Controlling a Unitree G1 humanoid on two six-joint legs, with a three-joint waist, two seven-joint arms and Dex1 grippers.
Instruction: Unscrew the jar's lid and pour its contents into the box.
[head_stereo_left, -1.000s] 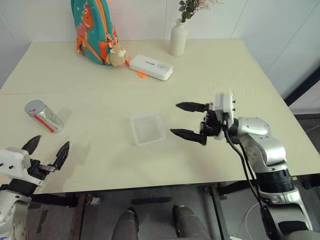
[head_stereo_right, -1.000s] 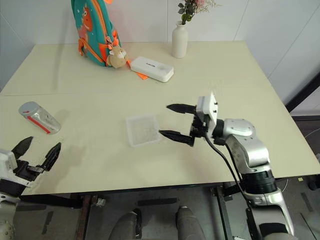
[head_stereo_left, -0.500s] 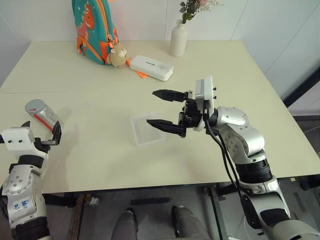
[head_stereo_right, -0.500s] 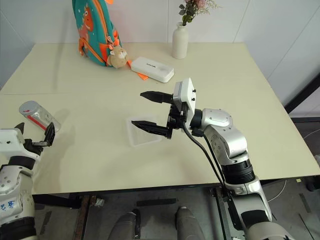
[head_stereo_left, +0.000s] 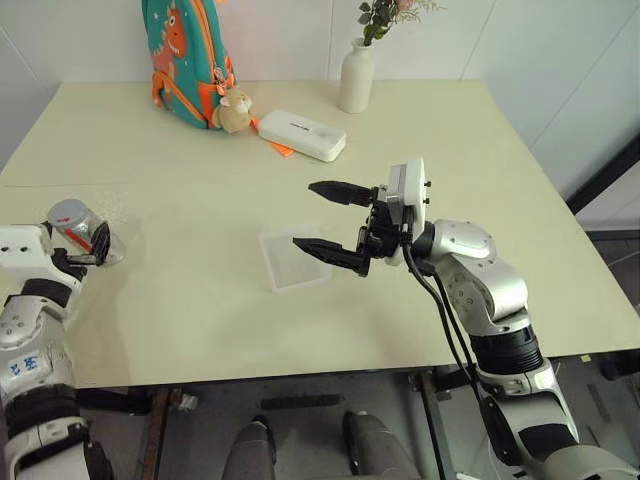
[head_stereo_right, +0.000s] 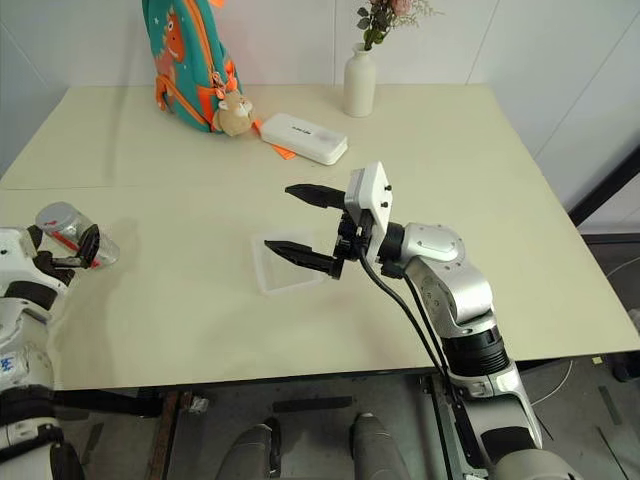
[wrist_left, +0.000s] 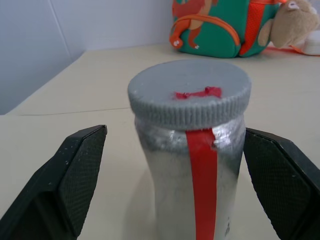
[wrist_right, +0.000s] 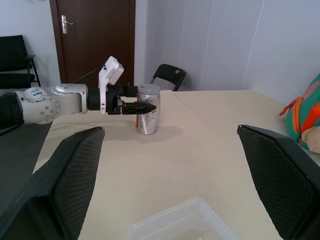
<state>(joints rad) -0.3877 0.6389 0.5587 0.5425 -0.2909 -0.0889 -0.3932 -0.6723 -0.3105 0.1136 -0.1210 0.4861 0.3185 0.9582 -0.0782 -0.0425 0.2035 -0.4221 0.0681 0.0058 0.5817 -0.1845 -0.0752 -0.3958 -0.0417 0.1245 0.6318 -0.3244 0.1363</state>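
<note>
On the pale surface (head_stereo_left: 420, 130) the jar (head_stereo_left: 80, 226) stands near the left edge between the spread fingers of the left hand (wrist_left: 175, 190) — the reach step, closing next — while the right hand (head_stereo_left: 330, 220) hovers, fingers apart, over the box (head_stereo_left: 290, 262) mid-surface.

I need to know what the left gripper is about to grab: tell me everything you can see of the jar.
The jar is a small clear plastic cylinder with a red strip running up its side onto the ribbed grey lid, which is on. It stands upright near the table's left edge, between the open fingers of the left gripper; I can't tell whether they touch it. Its contents can't be made out.
</note>
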